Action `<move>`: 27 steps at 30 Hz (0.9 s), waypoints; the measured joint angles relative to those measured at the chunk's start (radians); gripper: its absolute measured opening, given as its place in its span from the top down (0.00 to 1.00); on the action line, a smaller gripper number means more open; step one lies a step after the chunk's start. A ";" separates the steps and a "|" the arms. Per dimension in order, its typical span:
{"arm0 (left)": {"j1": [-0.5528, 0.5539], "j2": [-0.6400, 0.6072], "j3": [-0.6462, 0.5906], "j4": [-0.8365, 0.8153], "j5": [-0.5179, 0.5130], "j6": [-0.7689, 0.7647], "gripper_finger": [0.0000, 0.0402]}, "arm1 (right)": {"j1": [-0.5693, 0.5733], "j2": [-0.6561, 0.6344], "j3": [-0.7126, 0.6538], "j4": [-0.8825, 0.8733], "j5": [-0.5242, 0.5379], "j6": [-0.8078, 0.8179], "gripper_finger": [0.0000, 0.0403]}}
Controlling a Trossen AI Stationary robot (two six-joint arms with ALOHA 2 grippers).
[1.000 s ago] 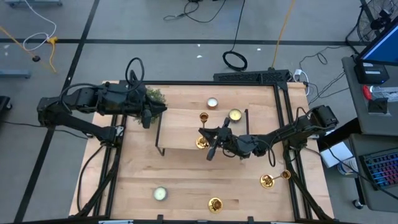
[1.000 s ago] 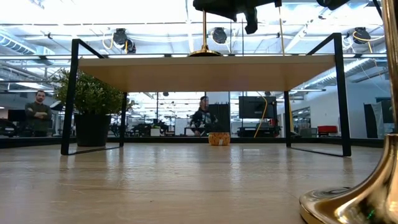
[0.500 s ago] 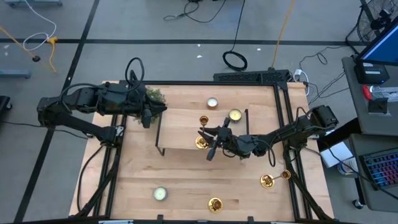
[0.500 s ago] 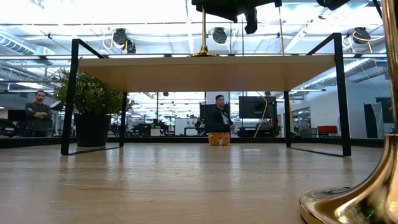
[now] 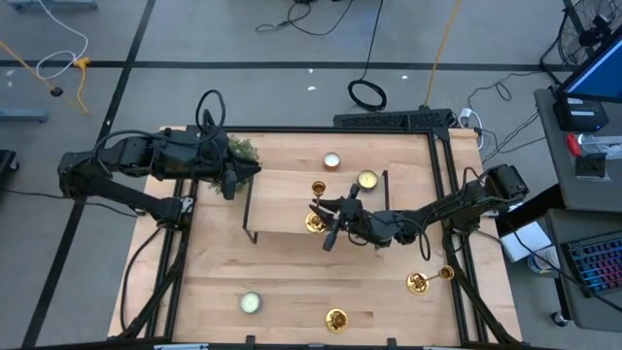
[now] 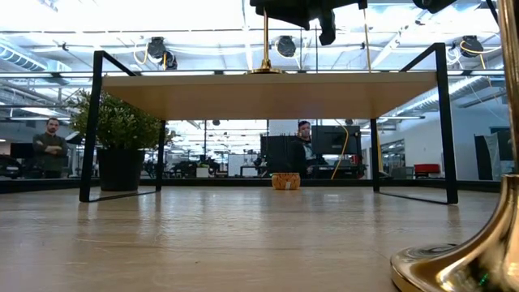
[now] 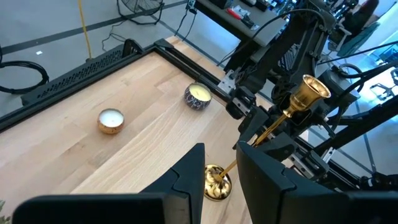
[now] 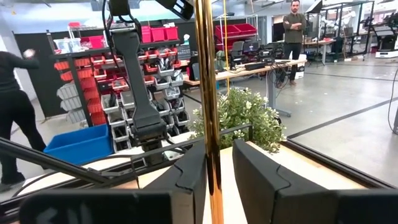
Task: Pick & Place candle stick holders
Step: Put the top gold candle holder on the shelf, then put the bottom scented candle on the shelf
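Observation:
One gold candle stick holder [image 5: 315, 222] stands upright on its round base [image 6: 266, 70] on the wooden top of a black-framed shelf [image 5: 282, 209]. My right gripper [image 8: 219, 162] reaches in level from the table's right, open, with a finger on either side of the holder's thin stem [image 8: 208, 93]. The left wrist view shows the same holder [image 7: 305, 94]. Two more holders, one [image 5: 419, 283] and another [image 5: 336, 318], are on the table near its front right. My left gripper [image 7: 221, 165] hangs open and holds nothing above the table's far left, by the plant [image 5: 243, 151]. My right gripper has the stem's middle [image 8: 210, 155] between its two level fingers. The stem stands right beside one finger [image 8: 193, 171] and clear of the other. Whether that finger touches it, I cannot tell. The holder rests on its own base on the shelf.
Tealight candles lie at the far side [image 5: 332, 160], on the shelf's right end [image 5: 367, 180] and at the near left [image 5: 251, 302]. A gold holder base [image 6: 458, 259] fills the low view's right corner. People stand in the room behind.
Neither arm has visibly moved, but the holder at my right gripper has shifted slightly. In the room behind the table, a person has walked toward the right.

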State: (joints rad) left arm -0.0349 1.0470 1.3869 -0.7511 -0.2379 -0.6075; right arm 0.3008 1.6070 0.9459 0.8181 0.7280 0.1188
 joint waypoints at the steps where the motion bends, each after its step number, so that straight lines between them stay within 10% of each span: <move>1: 0.000 0.000 0.000 0.000 0.000 0.000 0.76 | 0.000 0.000 0.000 0.000 0.000 0.000 0.81; 13: 0.000 0.000 0.000 0.000 -0.001 0.000 0.76 | 0.000 0.000 0.000 -0.007 -0.050 0.030 0.79; 27: 0.000 0.000 0.000 0.000 -0.001 0.000 0.76 | -0.001 0.000 0.000 0.000 -0.023 0.018 0.53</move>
State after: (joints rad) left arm -0.0349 1.0470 1.3869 -0.7509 -0.2385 -0.6075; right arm 0.3000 1.6070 0.9459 0.8182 0.7055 0.1368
